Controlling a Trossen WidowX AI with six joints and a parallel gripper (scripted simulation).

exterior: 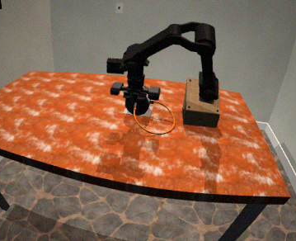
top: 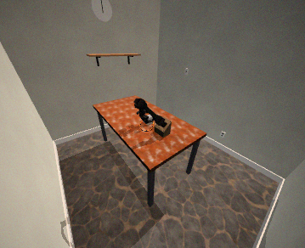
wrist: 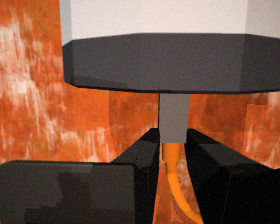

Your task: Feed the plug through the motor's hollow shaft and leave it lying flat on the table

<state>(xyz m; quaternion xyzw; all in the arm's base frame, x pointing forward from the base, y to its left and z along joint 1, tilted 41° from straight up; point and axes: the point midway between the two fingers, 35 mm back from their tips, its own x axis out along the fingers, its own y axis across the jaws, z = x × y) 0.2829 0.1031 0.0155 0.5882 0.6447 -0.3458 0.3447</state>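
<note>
While your gripper (wrist: pixel 173 150) points straight down over the orange table (exterior: pixel 62 124), its fingers stand nearly closed, pinching the grey plug (wrist: pixel 173 117) at its lower end, where the orange cable (wrist: pixel 174 185) leaves it. In your wrist view the plug runs toward twelve o'clock, its far end meeting the dark body of the motor (wrist: pixel 157 62), whose pale part fills the top of the view. From the exterior view you see the cable (exterior: pixel 162 124) looping out toward four o'clock from the gripper and lying on the table, between the motor (exterior: pixel 139 108) and the wooden block (exterior: pixel 199 108) carrying the arm's base.
</note>
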